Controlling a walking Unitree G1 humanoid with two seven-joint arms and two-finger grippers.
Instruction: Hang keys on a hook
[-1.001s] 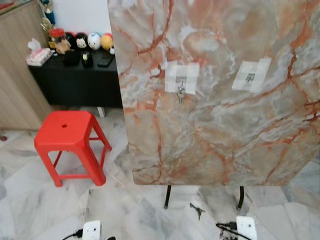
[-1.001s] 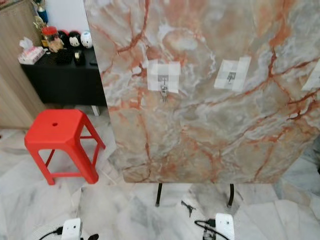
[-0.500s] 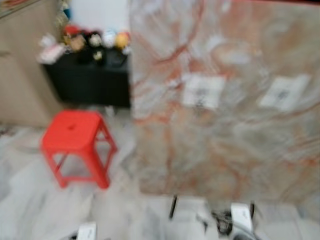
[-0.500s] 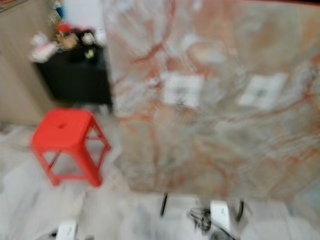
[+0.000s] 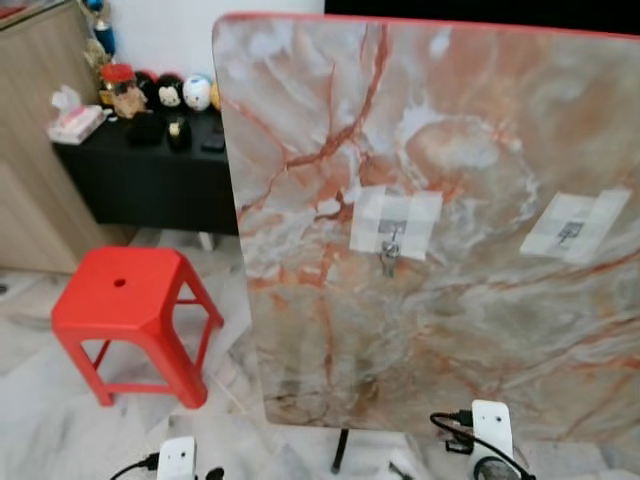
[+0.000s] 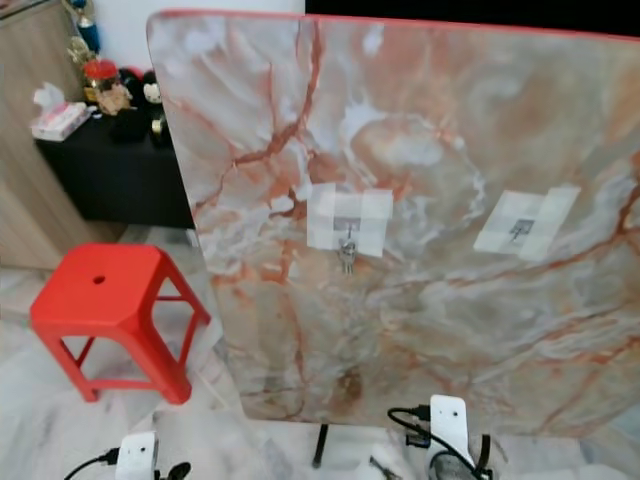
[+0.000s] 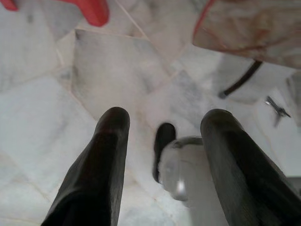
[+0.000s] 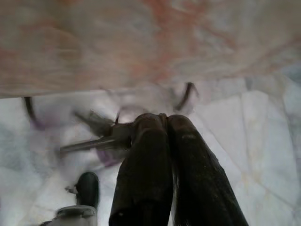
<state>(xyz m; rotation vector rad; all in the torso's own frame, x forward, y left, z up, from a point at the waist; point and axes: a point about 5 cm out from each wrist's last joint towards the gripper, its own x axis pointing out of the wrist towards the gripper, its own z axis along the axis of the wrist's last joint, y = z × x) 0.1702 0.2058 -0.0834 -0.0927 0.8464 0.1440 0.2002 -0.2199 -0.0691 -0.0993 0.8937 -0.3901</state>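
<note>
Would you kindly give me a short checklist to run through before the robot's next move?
1. Right gripper shut on a key: ok, though blurred.
2. Right-hand hook free: ok.
3. Left-hand hook free: not ok, hung keys occupy it.
4. Left gripper open and idle: ok.
5. Free hook within the right arm's reach: cannot tell.

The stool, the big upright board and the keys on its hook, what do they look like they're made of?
The stool looks like moulded plastic: uniform bright red, glossy, rounded edges. The board seems to be a marble-patterned laminate or printed panel, not stone: orange-veined grey, slightly shiny, thin with a red edge. The keys look like silvery metal, too small to say more.
</note>
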